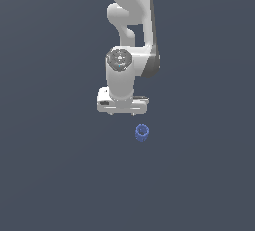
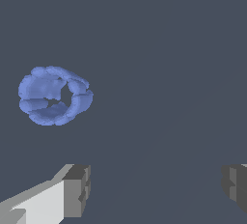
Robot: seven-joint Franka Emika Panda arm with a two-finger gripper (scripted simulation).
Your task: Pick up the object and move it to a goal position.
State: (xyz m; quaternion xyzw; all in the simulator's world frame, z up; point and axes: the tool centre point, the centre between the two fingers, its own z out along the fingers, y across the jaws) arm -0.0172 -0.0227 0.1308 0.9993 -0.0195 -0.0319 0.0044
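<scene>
1. Gripper (image 1: 122,113), exterior view: you see the white hand pointing down from the arm (image 1: 130,31), with two short fingertips poking out under its wide body. They stand apart with nothing between them.
2. Same view: your object (image 1: 142,133), the small blue ring, sits below the hand and a little toward the exterior view's right. It is near the gripper but not touching it, and it is much narrower than the hand. Its hollow faces roughly upward.
3. Same view: you have a plain dark grey-blue ground (image 1: 50,175) all round.
4. Wrist view: your gripper (image 2: 157,189) shows as two grey fingertips (image 2: 77,190) set wide apart, with only bare ground in the gap between them.
5. Wrist view: the blue object (image 2: 54,95) lies outside that gap, off beyond one fingertip and clear of it. You can make out its lumpy, ribbed wall and the dark opening through its middle.
</scene>
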